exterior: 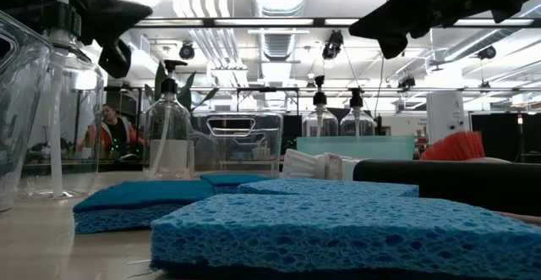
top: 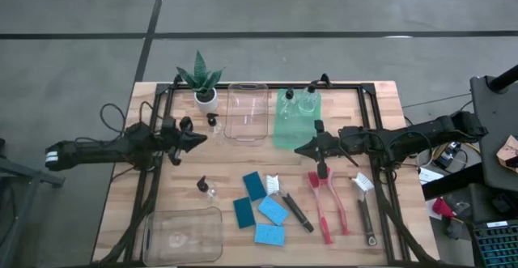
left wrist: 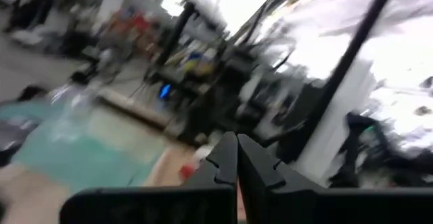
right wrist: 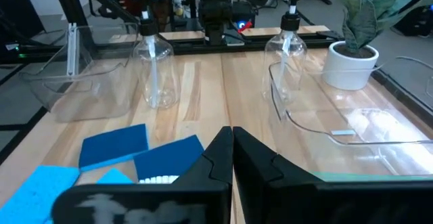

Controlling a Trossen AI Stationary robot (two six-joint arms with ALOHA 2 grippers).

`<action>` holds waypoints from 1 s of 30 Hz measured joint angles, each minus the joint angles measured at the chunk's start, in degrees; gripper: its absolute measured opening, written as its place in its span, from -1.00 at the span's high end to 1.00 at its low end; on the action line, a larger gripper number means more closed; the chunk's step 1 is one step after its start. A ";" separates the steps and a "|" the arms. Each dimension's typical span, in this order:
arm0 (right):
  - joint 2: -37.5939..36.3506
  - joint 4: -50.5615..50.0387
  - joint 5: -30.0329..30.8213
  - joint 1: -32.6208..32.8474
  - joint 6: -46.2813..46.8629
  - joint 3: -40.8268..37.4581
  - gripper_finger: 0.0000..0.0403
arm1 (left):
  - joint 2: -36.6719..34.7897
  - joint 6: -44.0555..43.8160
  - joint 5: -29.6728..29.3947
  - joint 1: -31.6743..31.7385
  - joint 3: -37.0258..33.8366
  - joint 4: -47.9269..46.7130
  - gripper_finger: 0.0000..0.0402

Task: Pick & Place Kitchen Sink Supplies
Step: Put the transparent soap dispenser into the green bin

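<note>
Both grippers hang above the table and touch nothing. My left gripper (top: 201,138) is shut, near a clear bottle with a black top (top: 212,123). My right gripper (top: 299,148) is shut, over the near edge of the green bin (top: 285,132), which holds two bottles (top: 289,100) (top: 308,98). Another bottle (top: 206,188) stands nearer the front. Two dark blue sponges (top: 253,185) (top: 244,212) and two light blue ones (top: 273,210) (top: 269,235) lie flat. Beside them lie a black brush (top: 293,210), two red brushes (top: 320,207) (top: 338,203) and a grey-handled brush (top: 365,211).
A clear bin (top: 247,112) sits at the far middle and another (top: 182,235) at the near left corner. A small potted plant (top: 202,83) stands at the far left. Black frame rails (top: 150,179) run along both table sides. A person (exterior: 110,132) shows in the room beyond.
</note>
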 joint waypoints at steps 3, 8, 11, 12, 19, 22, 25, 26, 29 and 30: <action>0.02 0.76 -0.01 0.00 0.08 -0.25 0.96 | 0.02 1.58 -2.73 0.00 3.90 -9.71 0.77; 0.02 0.82 0.00 0.00 -0.06 -0.32 0.96 | 0.02 6.20 -6.61 0.00 11.49 -24.47 0.31; 0.02 0.80 -0.02 0.00 -0.03 -0.34 0.96 | 0.47 8.59 -9.70 0.00 16.81 -34.50 0.03; 0.02 0.80 -0.02 0.00 -0.07 -0.39 0.96 | 0.93 9.67 -10.88 0.00 18.36 -37.75 -0.05; 0.02 0.71 -0.03 0.00 -0.32 -0.79 0.96 | 7.59 18.70 -14.13 0.04 25.91 -47.53 -0.22; 0.02 0.73 -0.13 0.05 -0.32 -0.80 0.96 | 11.96 22.02 -16.98 0.04 28.99 -50.22 -0.22; 0.02 0.73 -0.17 0.13 -0.10 -0.80 0.96 | 15.67 25.48 -21.92 0.04 33.48 -53.74 -0.22; 0.02 0.75 -0.17 0.13 -0.08 -0.82 0.96 | 16.70 26.49 -23.41 0.04 34.75 -54.39 -0.22; 0.02 0.69 -0.17 0.13 -0.06 -0.99 0.96 | 20.00 29.47 -25.10 0.46 38.45 -55.22 -0.22; 0.02 0.68 -0.17 0.13 -0.06 -1.01 0.96 | 21.04 29.98 -25.02 0.73 39.80 -56.00 -0.22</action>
